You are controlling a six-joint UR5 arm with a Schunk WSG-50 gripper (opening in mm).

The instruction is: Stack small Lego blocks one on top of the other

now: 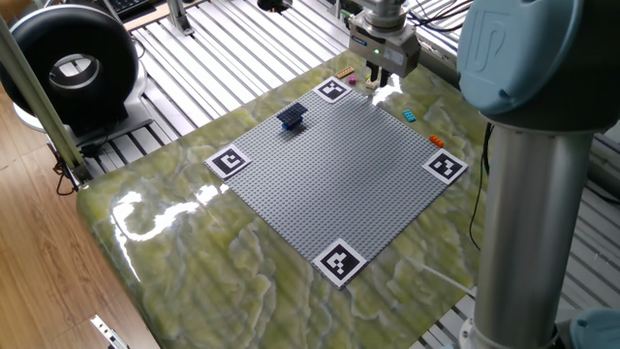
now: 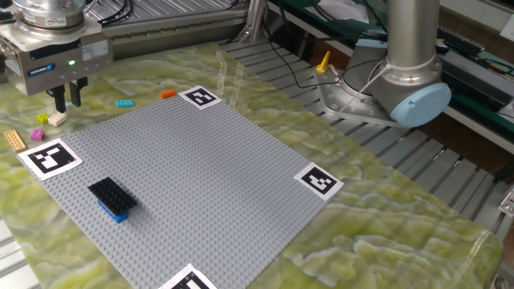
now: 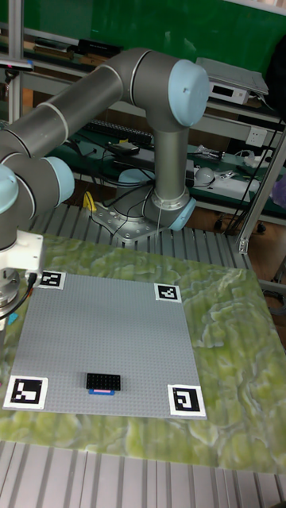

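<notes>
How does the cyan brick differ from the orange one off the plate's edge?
The cyan brick is longer and flatter; the orange brick looks shorter and chunkier. The cyan one lies nearer the gripper; the orange one sits closer to the corner marker. Both rest loose on the marbled table, unstacked.

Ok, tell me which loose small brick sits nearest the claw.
The tan brick, just below the claw; the magenta, cyan and orange bricks lie farther off.

Bright even overhead light; white glare streaks on glossy tabletop (image 1: 145,218); sharp focus, soft shadows.
</notes>
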